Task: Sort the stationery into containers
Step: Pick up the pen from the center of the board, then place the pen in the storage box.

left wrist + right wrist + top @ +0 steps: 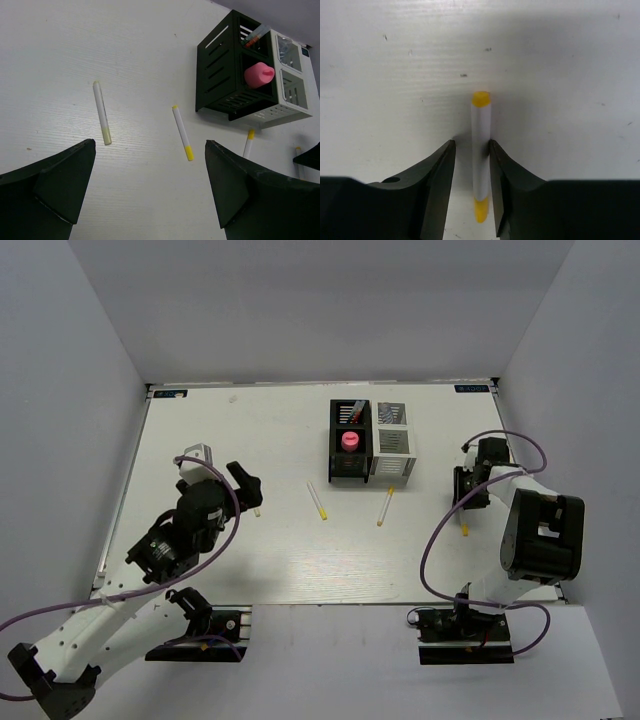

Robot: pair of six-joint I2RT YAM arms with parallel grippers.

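Observation:
The joined organisers stand at the back middle, one black (340,462) and one white-grey (400,462). A pink-capped tube (350,441) and a red-black pen (356,411) stand in the black one. Two white-and-yellow pens (317,500) (386,506) lie in front of them, and a third (257,508) lies by my left gripper (245,485), which is open, empty and above the table. My right gripper (472,150) is down at the table. Its jaws straddle a fourth pen (481,125); the right finger (502,170) touches it and a small gap shows on the left.
The white table (230,430) is walled in by grey panels at the back and both sides. In the left wrist view the organisers (220,70) are far right, with pens (102,113) (182,132) on the table ahead. Purple cables loop beside both arms.

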